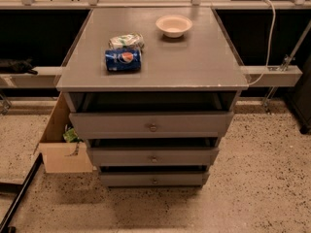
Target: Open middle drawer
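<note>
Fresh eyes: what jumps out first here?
A grey cabinet with three stacked fronts fills the centre, the middle drawer between the other two. On top lie a blue soda can and a white bowl; a cardboard box stands beside it at left. The gripper is not in view.

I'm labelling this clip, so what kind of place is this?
Probably a lab or workshop: a grey drawer cabinet on speckled floor, a cardboard box beside it. The gripper is out of view.
</note>
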